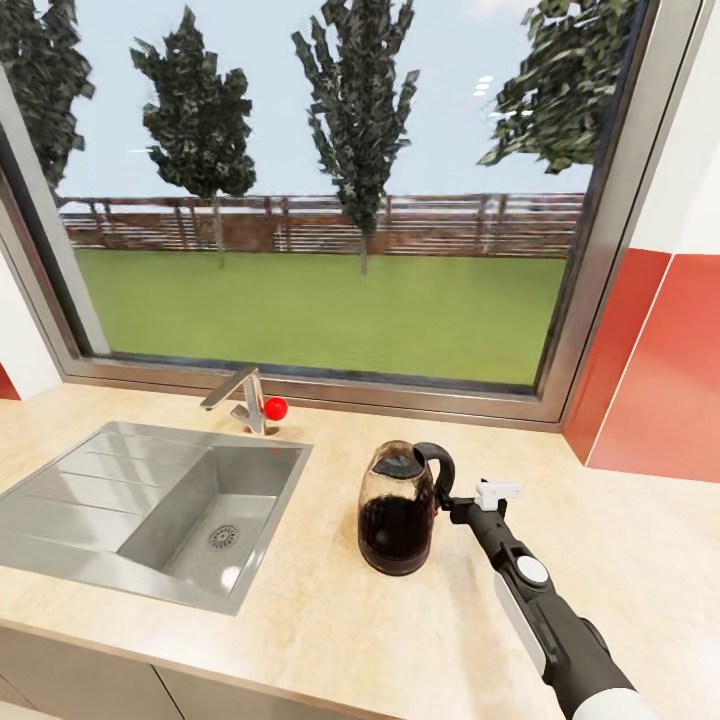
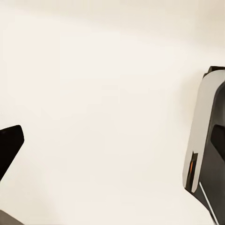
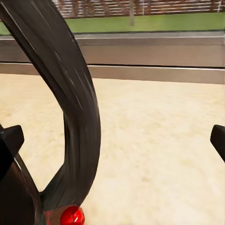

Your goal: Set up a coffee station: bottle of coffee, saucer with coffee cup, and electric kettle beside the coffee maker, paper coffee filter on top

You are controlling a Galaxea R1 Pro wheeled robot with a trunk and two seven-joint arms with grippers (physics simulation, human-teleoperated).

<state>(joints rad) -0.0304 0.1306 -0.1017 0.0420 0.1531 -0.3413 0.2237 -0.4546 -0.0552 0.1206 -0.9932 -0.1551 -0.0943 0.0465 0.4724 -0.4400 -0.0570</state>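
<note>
A glass electric kettle (image 1: 398,520) holding dark liquid stands upright on the beige countertop (image 1: 330,620), right of the sink. Its black curved handle (image 1: 440,470) faces my right gripper (image 1: 452,503). In the right wrist view the handle (image 3: 75,103) rises between the spread fingertips (image 3: 9,143), nearer one of them, with a red button (image 3: 72,215) at its base; that gripper (image 3: 112,140) is open and not closed on the handle. My left gripper (image 2: 112,140) faces a plain cream surface with a dark fingertip (image 2: 9,145) at each side edge of the picture; it holds nothing.
A steel sink (image 1: 90,480) with a drainboard lies at the left, with a faucet (image 1: 238,395) and red knob (image 1: 275,408) behind it. A large window sill (image 1: 330,385) runs along the back. Red wall panels (image 1: 650,380) close the right side. The counter's front edge (image 1: 200,665) is near.
</note>
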